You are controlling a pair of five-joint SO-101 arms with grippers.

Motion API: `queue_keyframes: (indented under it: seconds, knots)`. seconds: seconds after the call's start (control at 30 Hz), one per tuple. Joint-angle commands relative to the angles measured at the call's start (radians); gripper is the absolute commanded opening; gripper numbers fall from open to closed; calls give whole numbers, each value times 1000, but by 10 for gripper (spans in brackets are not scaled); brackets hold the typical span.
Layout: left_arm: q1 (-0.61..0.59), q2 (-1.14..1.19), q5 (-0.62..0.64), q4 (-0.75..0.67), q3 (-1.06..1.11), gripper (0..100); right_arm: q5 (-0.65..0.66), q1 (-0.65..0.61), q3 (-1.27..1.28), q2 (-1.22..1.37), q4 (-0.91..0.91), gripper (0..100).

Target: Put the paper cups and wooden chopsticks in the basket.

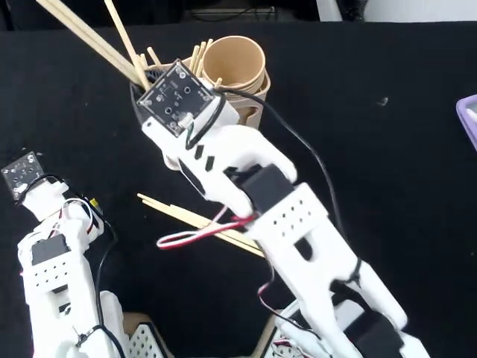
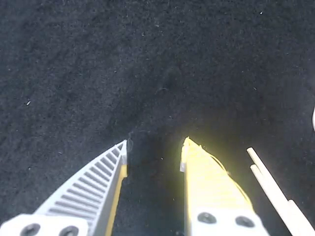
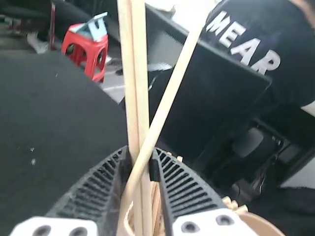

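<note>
The right claw (image 3: 139, 167) is clamped on a bundle of chopsticks (image 3: 138, 88). They rise past its tips, one slanting across the others, which suggests a loose pinch. The claw hangs over the basket (image 1: 252, 113), just beside the stacked cups (image 1: 235, 63), probably so the bundle can drop upright among the sticks already in there. The left claw (image 2: 153, 152) is spread and empty, low over the surface (image 2: 98, 59). Loose sticks (image 2: 270, 187) lie just beside it, likely its next pick.
</note>
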Motion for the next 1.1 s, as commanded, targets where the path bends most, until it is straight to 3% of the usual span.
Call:
queue_keyframes:
  seconds: [0.0, 0.2, 0.37, 0.97, 1.07]
  knots:
    - [-13, -18, 8, -17, -22, 181, -12, 31, -15, 61, -149, 11]
    - [-10, -18, 8, -17, -22, 181, -25, 118, -44, 171, -258, 11]
    - [-8, -18, 8, -17, -19, 181, -152, 164, -173, 282, -252, 11]
    - [-12, -18, 8, -17, -21, 181, -169, 160, -145, 358, -186, 15]
    - [-12, -18, 8, -17, -21, 181, -173, 158, -147, 357, -132, 83]
